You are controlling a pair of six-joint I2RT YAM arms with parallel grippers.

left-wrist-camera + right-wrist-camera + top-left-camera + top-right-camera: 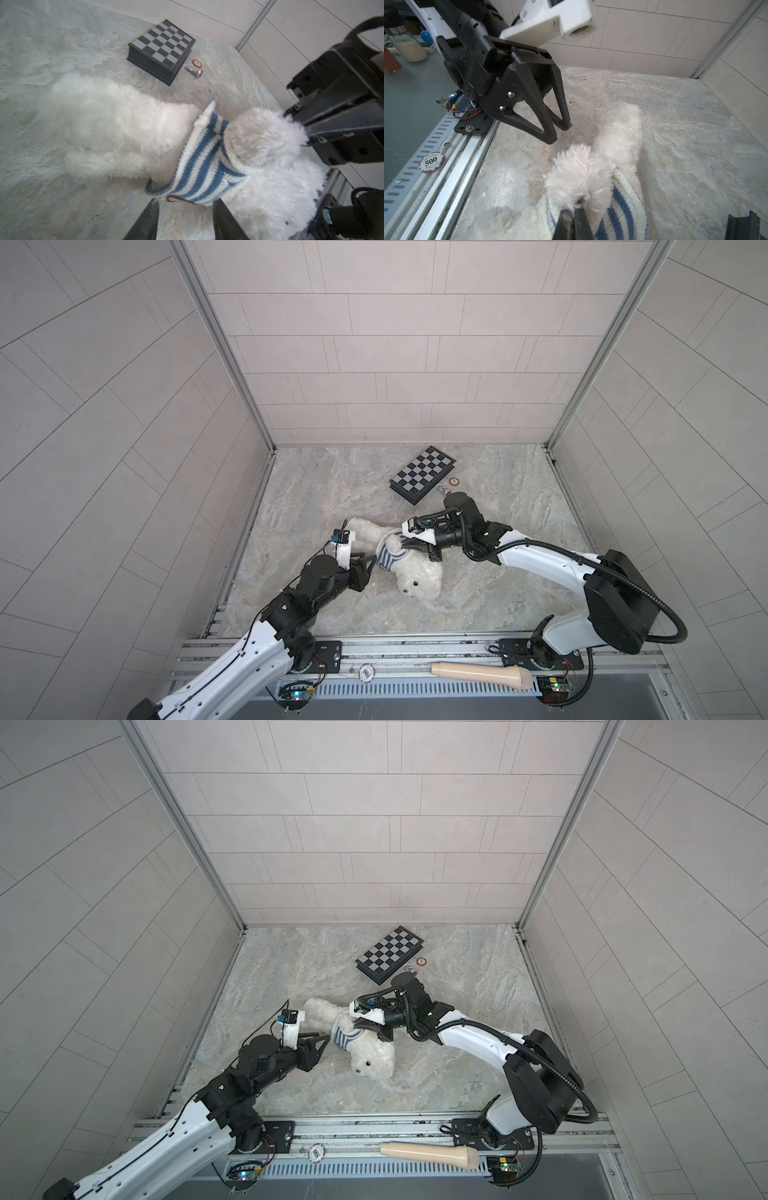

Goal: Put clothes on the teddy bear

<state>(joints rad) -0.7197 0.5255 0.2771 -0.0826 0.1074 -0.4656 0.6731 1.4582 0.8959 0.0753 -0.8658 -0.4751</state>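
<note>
The teddy bear [417, 578] [372, 1060] is fluffy and white and lies on the stone tabletop, its head toward the front rail. A blue-and-white striped shirt [390, 558] [199, 164] is bunched round its chest. One furry arm pokes out of a sleeve hole. My right gripper [576, 205] [405, 547] is shut on the fur of that arm. My left gripper [186, 202] [373, 565] stands open just beside the shirt's hem, with only bare table between its fingers. In the right wrist view the left gripper [559, 133] hovers a little off the bear's paw.
A folded chessboard [424, 475] lies near the back wall, with an orange chip [454, 481] and a silver chess piece [444, 489] beside it. On the front rail rest a beige handle-like object [482, 674] and a poker chip [432, 162]. Tiled walls enclose three sides.
</note>
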